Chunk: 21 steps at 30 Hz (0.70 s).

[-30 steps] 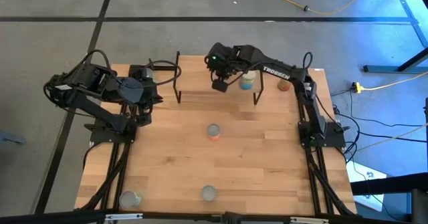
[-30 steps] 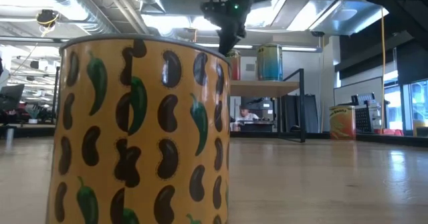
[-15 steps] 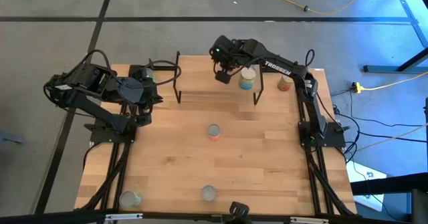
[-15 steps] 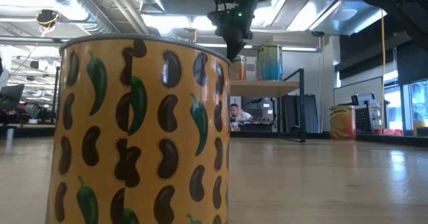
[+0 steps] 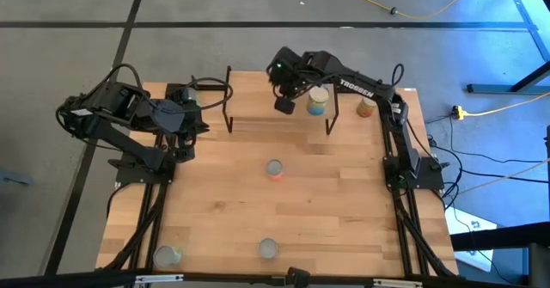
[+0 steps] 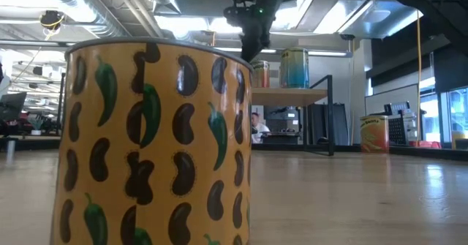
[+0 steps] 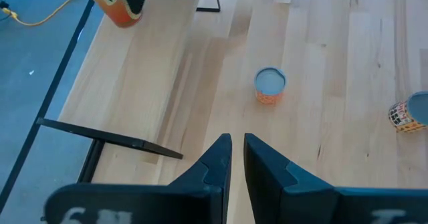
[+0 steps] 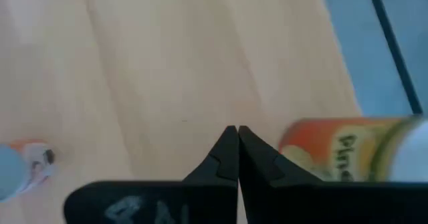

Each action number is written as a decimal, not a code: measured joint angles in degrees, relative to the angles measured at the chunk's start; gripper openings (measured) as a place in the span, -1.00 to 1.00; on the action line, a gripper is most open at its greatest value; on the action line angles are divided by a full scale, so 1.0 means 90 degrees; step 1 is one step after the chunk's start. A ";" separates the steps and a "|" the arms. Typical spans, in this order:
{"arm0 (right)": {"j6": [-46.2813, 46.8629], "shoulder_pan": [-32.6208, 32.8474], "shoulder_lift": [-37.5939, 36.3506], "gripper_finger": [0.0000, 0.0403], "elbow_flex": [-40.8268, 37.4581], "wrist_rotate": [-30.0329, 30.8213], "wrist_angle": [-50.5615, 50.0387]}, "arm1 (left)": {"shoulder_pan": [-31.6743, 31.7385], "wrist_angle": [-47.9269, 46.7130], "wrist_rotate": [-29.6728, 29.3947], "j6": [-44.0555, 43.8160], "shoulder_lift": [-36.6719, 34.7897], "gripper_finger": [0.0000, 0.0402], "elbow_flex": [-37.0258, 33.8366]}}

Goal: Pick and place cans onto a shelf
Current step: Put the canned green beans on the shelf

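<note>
Shelf [image 5: 277, 107], right end effector [image 5: 284, 106] poised above it (fingers pressed together, empty)

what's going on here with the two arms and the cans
The right gripper hangs shut and empty over the low light-wood shelf with black wire legs, beside a blue-labelled tin standing on it. The left gripper waits at the table's left edge. An orange-labelled can sits mid-table on the wooden tabletop.
</note>
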 joint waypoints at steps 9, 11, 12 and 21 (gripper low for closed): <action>-0.0009 -0.0072 0.0019 -1.00 0.0000 0.0797 0.0057 | 0.0000 -0.0001 0.0000 -0.0001 0.0000 -0.84 0.0000; -0.0012 -0.0114 0.0022 -1.00 0.0000 0.0874 0.0054 | -0.0001 0.0000 0.0000 -0.0001 0.0000 -0.84 0.0001; -0.0016 -0.0132 0.0022 -1.00 0.0002 0.0873 0.0054 | -0.0001 0.0000 0.0000 -0.0001 0.0000 -0.84 0.0001; -0.0275 0.0077 -0.0098 -1.00 0.0152 -0.0113 -0.0375 | -0.0002 -0.0001 0.0000 0.0000 0.0000 -0.84 0.0000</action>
